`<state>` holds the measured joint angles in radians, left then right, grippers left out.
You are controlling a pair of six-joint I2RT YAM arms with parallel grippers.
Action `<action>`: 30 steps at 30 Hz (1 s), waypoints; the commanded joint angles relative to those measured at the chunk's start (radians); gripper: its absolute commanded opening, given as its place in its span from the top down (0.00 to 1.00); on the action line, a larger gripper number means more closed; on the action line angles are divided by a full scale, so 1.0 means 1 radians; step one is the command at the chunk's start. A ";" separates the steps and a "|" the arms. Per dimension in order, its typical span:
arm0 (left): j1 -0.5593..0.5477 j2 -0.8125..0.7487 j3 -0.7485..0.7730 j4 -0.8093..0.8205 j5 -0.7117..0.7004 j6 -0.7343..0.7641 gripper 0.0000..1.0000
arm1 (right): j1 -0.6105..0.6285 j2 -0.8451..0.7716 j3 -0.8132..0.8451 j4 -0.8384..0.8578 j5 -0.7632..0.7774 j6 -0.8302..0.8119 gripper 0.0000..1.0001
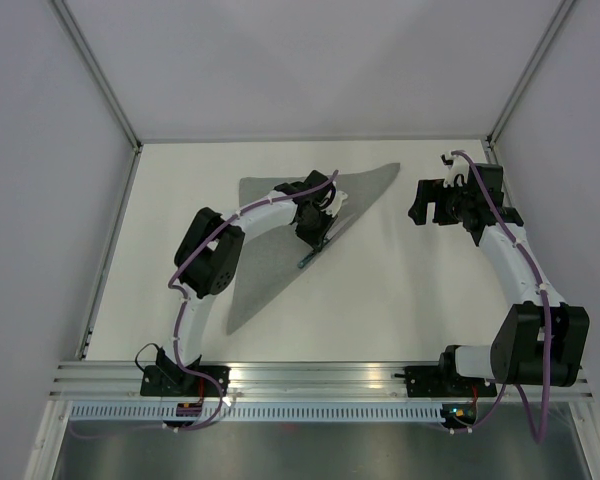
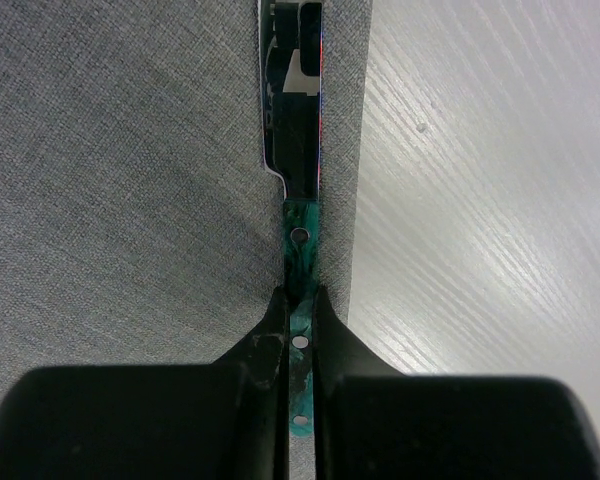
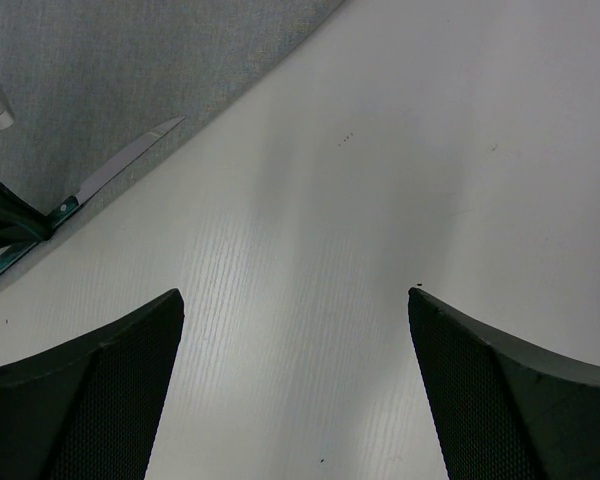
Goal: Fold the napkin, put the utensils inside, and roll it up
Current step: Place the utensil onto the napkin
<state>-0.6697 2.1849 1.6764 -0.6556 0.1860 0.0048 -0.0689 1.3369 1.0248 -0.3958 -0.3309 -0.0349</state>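
Currently on utensil placement: left gripper [image 2: 300, 300] pinches the knife [image 2: 300, 250] by its green handle along the long edge of the folded napkin [image 2: 130, 180], right gripper [image 3: 295, 295] spread over the table [image 3: 400, 150]; next move probably needs release onto cloth.

My right gripper [image 3: 295, 295] fills the bottom of my view, its two dark fingers [image 3: 90, 400] standing wide apart with nothing between them but bare white desk [image 3: 430, 150], faintly grained. The inner faces of the fingers show a fine mesh texture. Up in the left corner I see the grey napkin [image 3: 130, 70], its edge running diagonally down toward the left. A utensil [image 3: 115, 170] lies right along that edge, silvery blade pointing up and right, greenish handle toward the lower left. At the frame's left edge the dark left gripper [image 3: 5, 215] covers part of that handle.
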 commanded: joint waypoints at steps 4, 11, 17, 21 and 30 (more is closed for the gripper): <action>-0.005 -0.059 -0.020 0.014 0.006 -0.049 0.98 | 0.004 -0.013 0.001 0.028 0.023 -0.010 0.02; -0.005 -0.065 -0.038 0.013 0.003 -0.046 0.98 | 0.003 -0.013 0.001 0.028 0.023 -0.008 0.02; -0.005 -0.071 -0.050 0.017 -0.003 -0.043 0.91 | 0.004 -0.013 0.001 0.026 0.023 -0.008 0.02; -0.005 -0.080 -0.050 0.016 -0.005 -0.043 0.80 | 0.004 -0.015 0.001 0.025 0.021 -0.008 0.02; -0.005 -0.099 -0.017 0.013 -0.014 -0.035 0.58 | 0.004 -0.018 0.001 0.026 0.021 -0.008 0.02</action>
<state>-0.6701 2.1521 1.6367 -0.6407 0.1829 -0.0116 -0.0689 1.3369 1.0248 -0.3958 -0.3309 -0.0349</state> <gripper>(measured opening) 0.413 0.979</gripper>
